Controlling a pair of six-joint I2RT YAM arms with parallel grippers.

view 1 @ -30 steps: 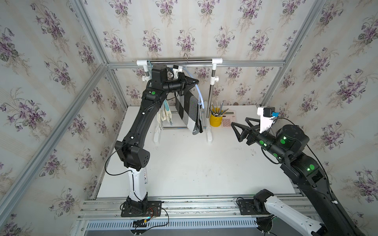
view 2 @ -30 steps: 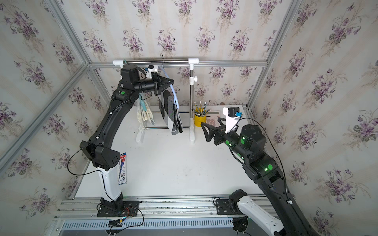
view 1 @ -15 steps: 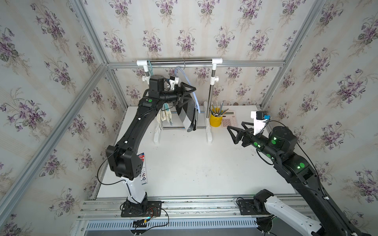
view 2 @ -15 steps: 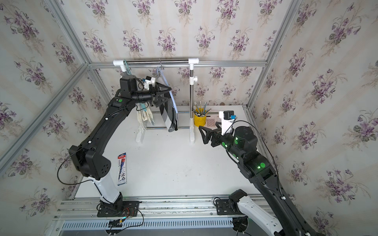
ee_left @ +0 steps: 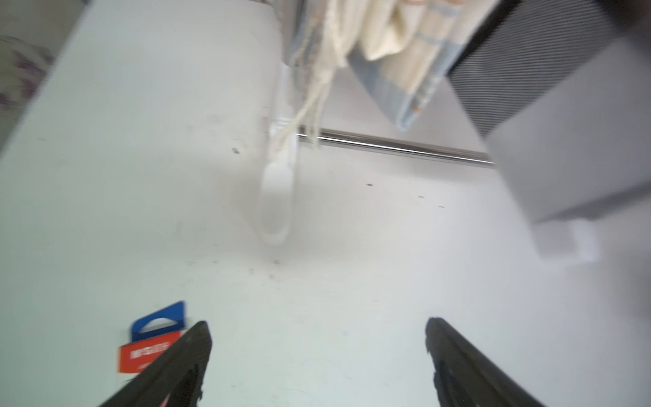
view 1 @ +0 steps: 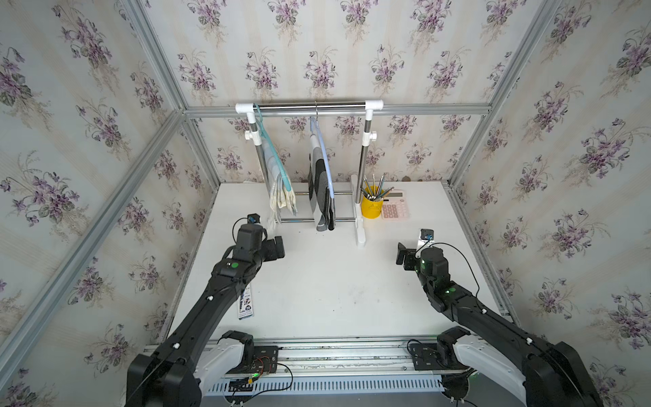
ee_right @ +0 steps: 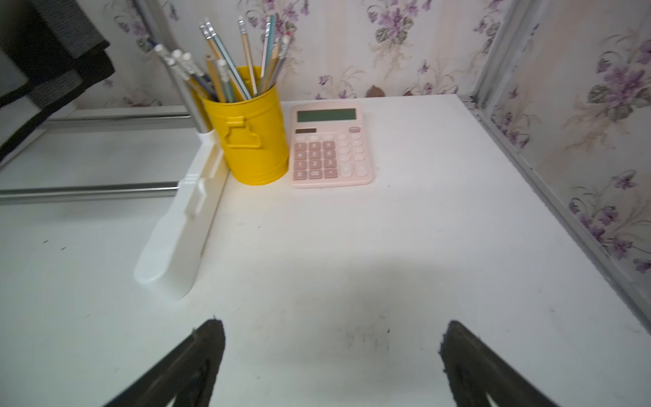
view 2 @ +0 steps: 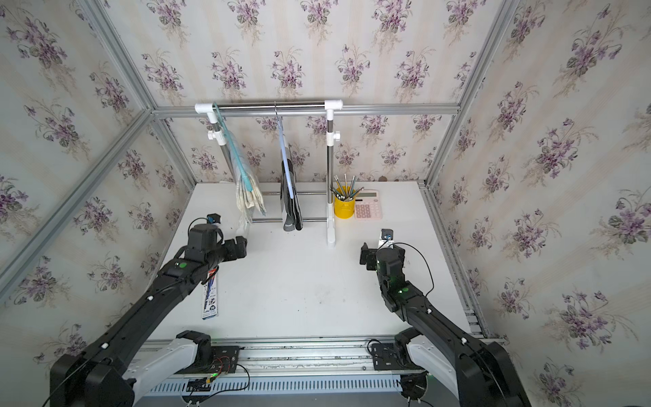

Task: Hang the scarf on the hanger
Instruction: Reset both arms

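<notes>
A grey and black scarf (view 1: 320,190) (view 2: 291,197) hangs folded over a pale blue hanger (view 1: 326,155) (view 2: 284,151) hooked at the middle of the rail. Its lower edge shows blurred in the left wrist view (ee_left: 528,70) and dark in the right wrist view (ee_right: 60,53). My left gripper (view 1: 278,246) (view 2: 241,245) (ee_left: 317,324) is low over the table, in front and to the left of the rack, open and empty. My right gripper (view 1: 401,252) (view 2: 364,252) (ee_right: 333,324) is low at the right, also open and empty. Neither touches the scarf.
A cream and blue scarf (view 1: 281,190) hangs on a teal hanger at the rail's (view 1: 345,104) left end. A yellow pencil cup (view 1: 371,208) and pink calculator (view 1: 396,208) stand by the rack's right foot (view 1: 360,229). A blue and red packet (view 1: 245,303) lies under my left arm.
My left gripper has opened, let go of the hanger at the rail and dropped down to the table. The right arm has pulled back and down. The scarf stays hanging.
</notes>
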